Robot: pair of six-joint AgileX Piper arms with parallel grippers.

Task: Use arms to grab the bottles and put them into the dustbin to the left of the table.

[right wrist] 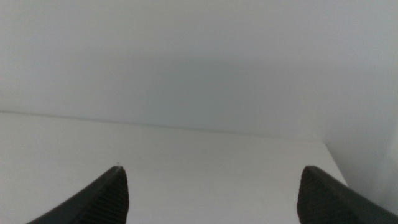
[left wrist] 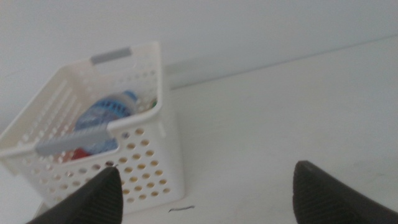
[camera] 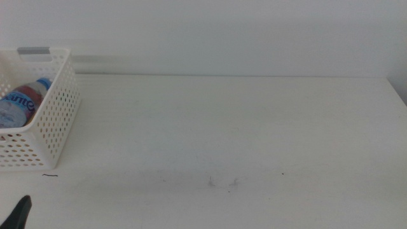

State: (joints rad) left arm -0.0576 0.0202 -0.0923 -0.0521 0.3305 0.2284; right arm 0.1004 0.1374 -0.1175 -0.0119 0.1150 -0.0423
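The white perforated dustbin (camera: 51, 117) stands at the table's left edge, with a grey handle strip on its rim. The blue-labelled water bottle (camera: 22, 100) lies inside it; it also shows in the left wrist view (left wrist: 106, 113) with something red (left wrist: 78, 154) beneath it behind the dustbin's wall (left wrist: 143, 168). The yellow-liquid bottle is out of view. My left gripper (left wrist: 205, 186) is open and empty, near the table's front left; only a dark tip (camera: 21, 213) shows in the middle view. My right gripper (right wrist: 211, 193) is open and empty, facing the wall.
The white table (camera: 241, 127) runs wide to the right of the dustbin, with small dark scuff marks (camera: 222, 183) near its front. A pale wall stands behind the table. The table's right edge (camera: 397, 89) shows at the far right.
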